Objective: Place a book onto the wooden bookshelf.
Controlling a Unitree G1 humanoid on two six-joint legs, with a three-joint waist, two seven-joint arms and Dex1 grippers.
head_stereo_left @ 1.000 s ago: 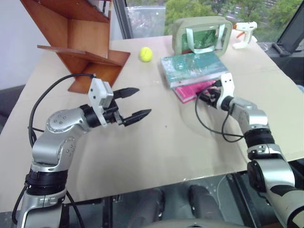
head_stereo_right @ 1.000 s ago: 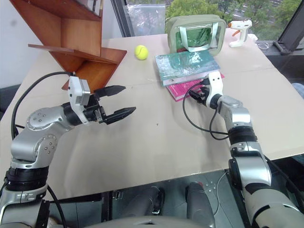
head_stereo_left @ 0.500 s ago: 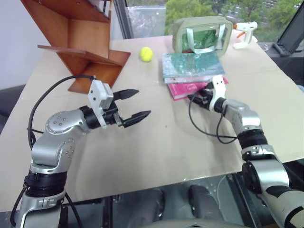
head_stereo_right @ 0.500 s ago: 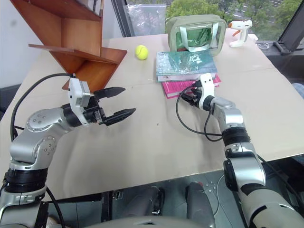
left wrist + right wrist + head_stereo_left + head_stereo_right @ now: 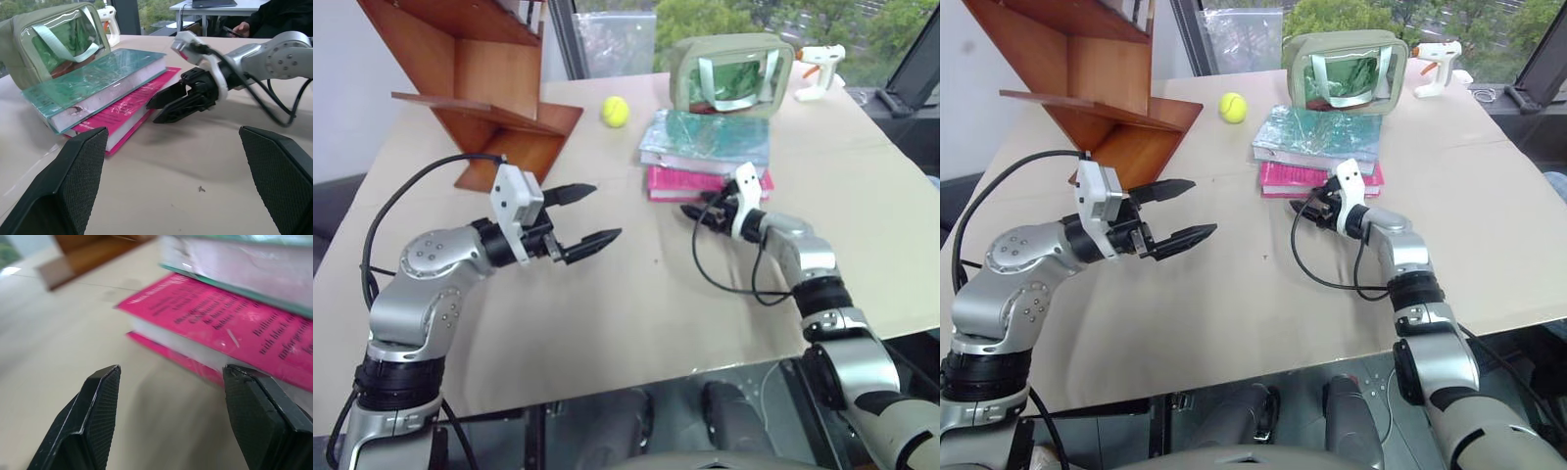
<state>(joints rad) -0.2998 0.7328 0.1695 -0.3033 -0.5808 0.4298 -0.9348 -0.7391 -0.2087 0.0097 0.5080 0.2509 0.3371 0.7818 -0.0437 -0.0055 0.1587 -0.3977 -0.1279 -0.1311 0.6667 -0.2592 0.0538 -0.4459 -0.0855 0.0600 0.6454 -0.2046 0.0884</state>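
The table (image 5: 636,323) is a broad pale surface, and everything here sits on it. Largest on it is the wooden bookshelf (image 5: 480,88), the reddish-brown zigzag unit at the table's far left corner, its slanted boards rising out of sight. Against the far edge stands a grey-green bag (image 5: 729,70) with a clear front panel, and a white glue gun (image 5: 818,67) lies just to its right.

The book (image 5: 707,139), teal with a streaky cover, lies flat directly in front of the bag, stacked on a pink book (image 5: 700,182) whose near edge pokes out beneath it. A yellow-green tennis ball (image 5: 614,111) rests between the shelf's foot and the stack.

The right gripper (image 5: 1310,211) is down near the table just in front of the stack, at the pink book's near edge, pointing left toward the shelf side. Its black fingers (image 5: 100,406) stand partly apart and hold nothing; I cannot tell whether one fingertip touches the pink cover. The teal book lies just beyond and above it.

The left gripper (image 5: 592,215) hangs over bare table in front of the shelf, well apart from the stack, spread wide and empty, tips aimed across at the books.
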